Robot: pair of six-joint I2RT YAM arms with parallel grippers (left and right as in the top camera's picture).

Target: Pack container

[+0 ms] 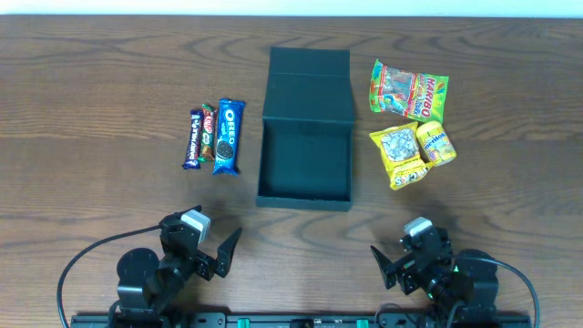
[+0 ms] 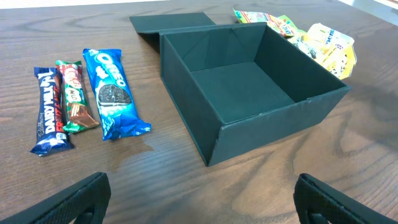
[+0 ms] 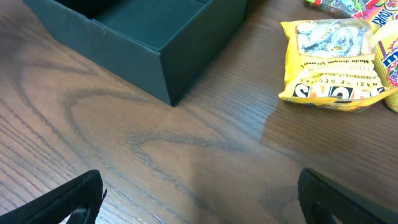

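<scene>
The dark teal container (image 1: 260,173) sits open and empty at the table's middle, its flap lid (image 1: 310,87) lying back behind it. It also shows in the left wrist view (image 2: 267,130) and the right wrist view (image 3: 186,50). Left of it lie a Dairy Milk bar (image 1: 193,138), a green bar (image 1: 209,132) and an Oreo pack (image 1: 228,137). Right of it lie a Haribo bag (image 1: 408,89), a yellow snack bag (image 1: 399,155) and a small yellow packet (image 1: 435,142). My left gripper (image 1: 219,260) and right gripper (image 1: 390,269) are open and empty near the front edge.
The wooden table (image 1: 91,91) extends on all sides. The arm bases and black cables (image 1: 82,264) lie along the front edge.
</scene>
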